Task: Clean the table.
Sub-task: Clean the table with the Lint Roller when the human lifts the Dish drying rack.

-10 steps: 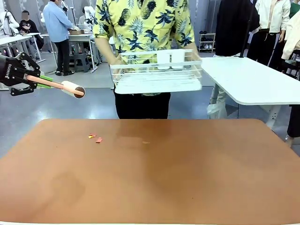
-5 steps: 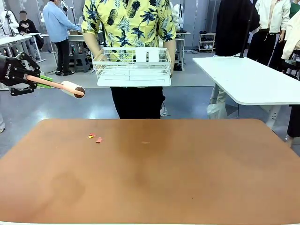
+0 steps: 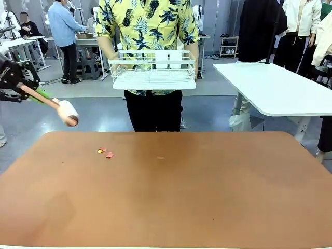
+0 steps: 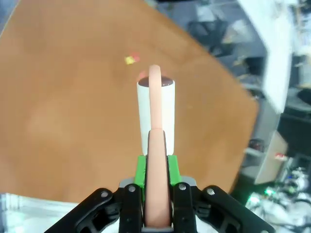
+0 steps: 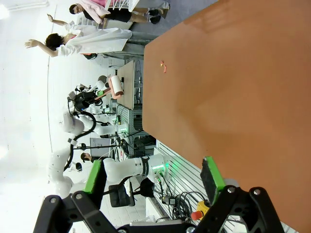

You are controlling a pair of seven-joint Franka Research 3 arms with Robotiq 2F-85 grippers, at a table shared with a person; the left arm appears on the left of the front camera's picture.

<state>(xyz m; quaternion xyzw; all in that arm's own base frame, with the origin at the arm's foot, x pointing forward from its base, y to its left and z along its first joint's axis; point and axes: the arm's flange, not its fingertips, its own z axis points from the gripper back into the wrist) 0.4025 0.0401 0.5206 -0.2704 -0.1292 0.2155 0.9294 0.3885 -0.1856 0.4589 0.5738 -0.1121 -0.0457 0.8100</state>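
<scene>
The left gripper [image 3: 31, 93] had dipped: where its long lint roller with the salmon-pink handle and white paper roll [image 3: 67, 112] lay nearly level a moment before, the roll end now hung lower and closer in, tilted down toward the far-left corner of the large reddish-brown matte table [image 3: 207, 197] but not touching it. The grip had not changed. In the left wrist view the left gripper [image 4: 157, 171] was clamped narrow on the pink handle, green pads pressed to either side, with the lint roller [image 4: 166, 111] pointing out over the table [image 4: 73, 107] at the small red and yellow scraps [image 4: 131, 59]. Those scraps [image 3: 106, 152] lay exactly where they had been, on the far-left part of the top, well apart from the roll. Across the table the person in the yellow pineapple-print shirt [image 3: 150, 23] had shifted a little to the picture's right since the last look, holding the white wire basket [image 3: 154, 72] at waist height with both hands. The right gripper [image 5: 152, 177] stood spread wide and empty beside the table's [image 5: 233, 73] edge.
</scene>
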